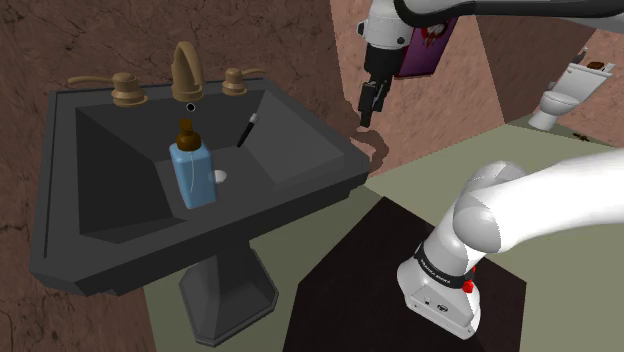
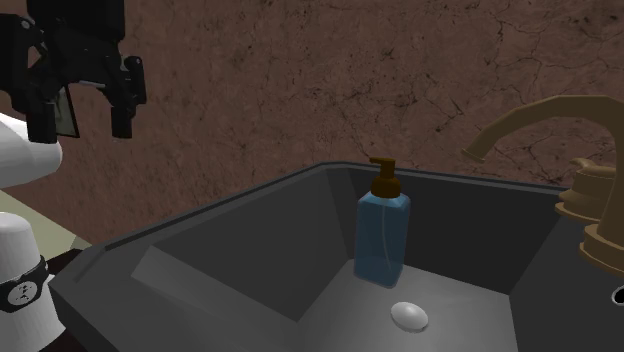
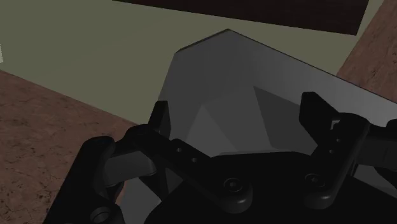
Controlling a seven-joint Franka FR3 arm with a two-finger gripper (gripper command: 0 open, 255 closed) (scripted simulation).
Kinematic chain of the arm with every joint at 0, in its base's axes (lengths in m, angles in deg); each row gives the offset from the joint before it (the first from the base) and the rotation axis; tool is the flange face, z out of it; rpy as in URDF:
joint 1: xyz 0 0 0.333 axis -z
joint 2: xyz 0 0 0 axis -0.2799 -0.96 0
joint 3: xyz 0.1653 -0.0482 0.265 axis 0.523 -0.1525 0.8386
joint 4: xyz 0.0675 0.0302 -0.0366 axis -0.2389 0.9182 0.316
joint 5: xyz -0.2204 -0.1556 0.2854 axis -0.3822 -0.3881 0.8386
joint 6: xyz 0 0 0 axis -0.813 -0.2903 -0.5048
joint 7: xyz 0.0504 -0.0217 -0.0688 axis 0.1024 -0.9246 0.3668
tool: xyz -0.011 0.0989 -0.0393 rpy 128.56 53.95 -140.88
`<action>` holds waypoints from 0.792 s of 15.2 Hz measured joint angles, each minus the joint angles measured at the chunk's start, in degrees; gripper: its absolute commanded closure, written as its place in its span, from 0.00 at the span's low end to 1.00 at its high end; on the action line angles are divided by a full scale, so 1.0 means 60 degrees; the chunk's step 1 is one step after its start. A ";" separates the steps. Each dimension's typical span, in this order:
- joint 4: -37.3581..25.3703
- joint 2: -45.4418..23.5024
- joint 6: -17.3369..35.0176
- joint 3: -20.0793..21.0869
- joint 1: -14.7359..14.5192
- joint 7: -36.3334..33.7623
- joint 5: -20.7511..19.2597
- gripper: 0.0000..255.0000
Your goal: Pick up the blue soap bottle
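We log one gripper (image 1: pixel 368 115), fingers spread wide, holding nothing. One blue soap bottle (image 1: pixel 192 172) stands upright in the dark sink (image 1: pixel 100 262), well apart from and below the gripper.

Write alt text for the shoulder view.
A blue soap bottle with a brown pump stands upright in a dark grey pedestal sink, beside the drain. The black gripper hangs open and empty past the sink's rim, toward the shoulder view's right.

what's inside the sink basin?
A blue soap bottle with a brown pump stands upright beside the white drain; a thin black stick lies on the sink wall. The floor under the bottle is covered.
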 measured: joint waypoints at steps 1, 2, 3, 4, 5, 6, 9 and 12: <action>0.0000 0.0000 0.0000 0.0000 0.0000 0.0000 0.0000 0.00; -0.0065 -0.0146 0.0087 0.0045 -0.0020 -0.0056 0.0040 0.00; -0.0145 -0.0338 0.0206 0.0144 -0.0067 -0.0173 0.0121 0.00; -0.0256 -0.0579 0.0345 0.0273 -0.0126 -0.0327 0.0223 0.00; -0.0566 -0.0945 0.0421 0.0347 -0.0147 -0.0412 0.0274 0.00; -0.0653 -0.1222 0.0620 0.0468 -0.0197 -0.0558 0.0358 0.00; -0.1172 -0.2172 0.1104 0.0823 -0.0325 -0.0997 0.0563 0.00; -0.1841 -0.3069 0.1401 0.1164 -0.0442 -0.1428 0.0696 0.00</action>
